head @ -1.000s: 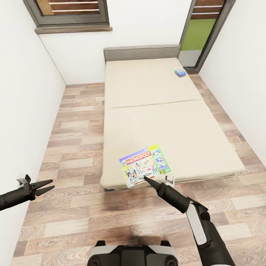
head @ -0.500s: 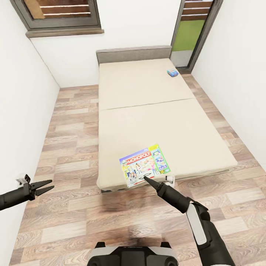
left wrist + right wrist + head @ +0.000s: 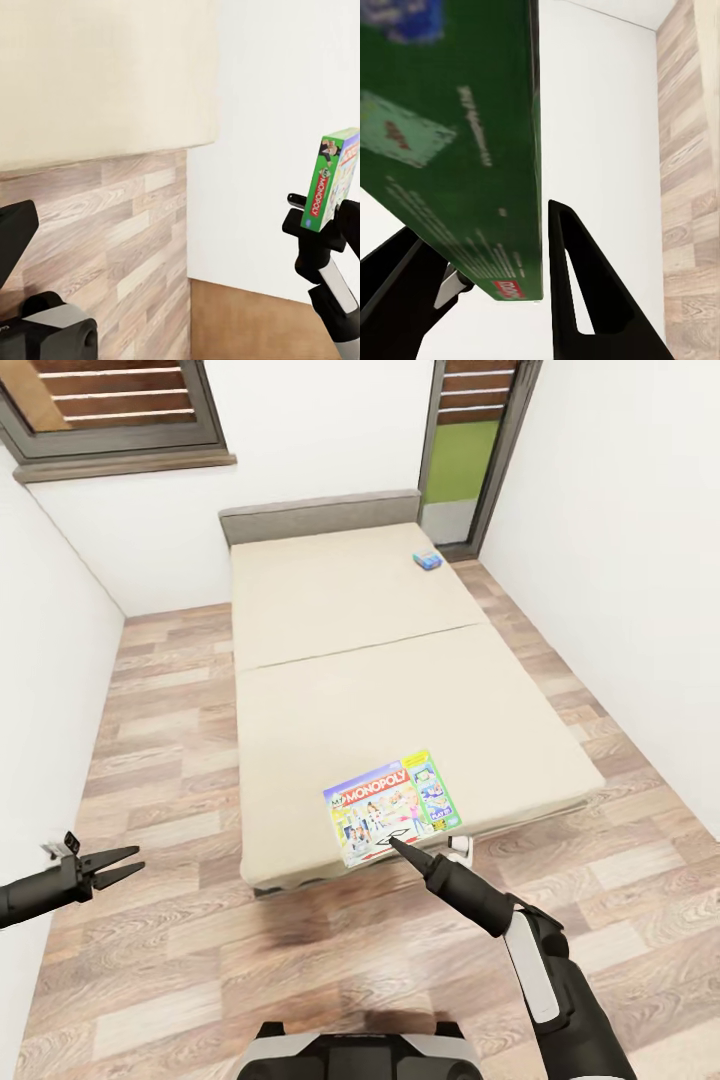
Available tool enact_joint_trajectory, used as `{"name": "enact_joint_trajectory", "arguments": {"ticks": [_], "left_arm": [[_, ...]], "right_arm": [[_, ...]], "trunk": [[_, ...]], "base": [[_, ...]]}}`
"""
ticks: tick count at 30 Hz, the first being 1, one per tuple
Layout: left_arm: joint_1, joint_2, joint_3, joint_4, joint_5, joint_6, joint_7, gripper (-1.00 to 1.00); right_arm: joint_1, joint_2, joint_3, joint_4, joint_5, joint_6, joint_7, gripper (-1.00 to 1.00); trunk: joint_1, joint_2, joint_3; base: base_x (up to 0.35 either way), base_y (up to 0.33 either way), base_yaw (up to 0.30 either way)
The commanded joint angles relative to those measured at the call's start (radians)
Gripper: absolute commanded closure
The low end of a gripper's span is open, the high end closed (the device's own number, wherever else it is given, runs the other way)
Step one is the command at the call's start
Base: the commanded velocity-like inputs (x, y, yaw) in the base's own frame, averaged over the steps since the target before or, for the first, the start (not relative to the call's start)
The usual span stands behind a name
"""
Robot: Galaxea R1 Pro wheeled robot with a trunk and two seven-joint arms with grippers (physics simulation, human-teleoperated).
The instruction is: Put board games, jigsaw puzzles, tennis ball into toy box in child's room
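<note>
My right gripper (image 3: 412, 852): clamped on the Monopoly board game (image 3: 392, 807), held at lower centre of the head view.
My left gripper (image 3: 118, 866): spread apart, holding nothing, lower left.
Blue board game (image 3: 428, 560): on the bed (image 3: 380, 680), upper right.

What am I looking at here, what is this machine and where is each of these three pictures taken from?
It is a simulated two-armed wheeled robot in a bedroom. The wide picture comes from its head camera, looking down at a large cream bed on a wood-plank floor. The other two come from cameras near each wrist. The right gripper is shut on a flat colourful Monopoly game box, whose green underside shows between its fingers in the right wrist view. The left gripper is open. A small blue box lies at the bed's far corner.
</note>
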Motion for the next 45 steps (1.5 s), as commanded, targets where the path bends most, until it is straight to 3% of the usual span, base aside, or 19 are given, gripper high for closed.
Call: {"name": "enact_joint_trajectory", "arguments": {"ticks": [1,12,14,45], "left_arm": [[0.0,0.002,0.0,0.0,0.0,0.011,-0.004,-1.0],[0.001,0.055,0.002,-0.005,0.011,0.011,-0.004,-1.0],[0.004,0.061,0.0,-0.023,0.027,0.011,-0.004,-1.0],[0.008,0.061,-0.005,-0.041,0.042,0.011,-0.004,-1.0]], "right_arm": [[-0.001,0.001,-0.002,0.0,-0.002,0.007,0.002,1.0],[-0.001,0.0,-0.004,0.0,-0.002,0.008,0.004,1.0],[-0.001,0.0,-0.005,0.001,-0.002,0.007,0.018,1.0],[-0.001,-0.013,-0.008,0.012,0.0,0.006,0.041,1.0]], "trunk": [[0.001,-0.001,0.0],[0.001,-0.001,0.013],[0.001,-0.001,0.015],[0.001,-0.001,0.051]], "base": [[0.0,0.0,-0.217],[0.0,0.0,-0.218],[0.0,0.0,-0.218],[0.0,0.0,-0.218]]}}
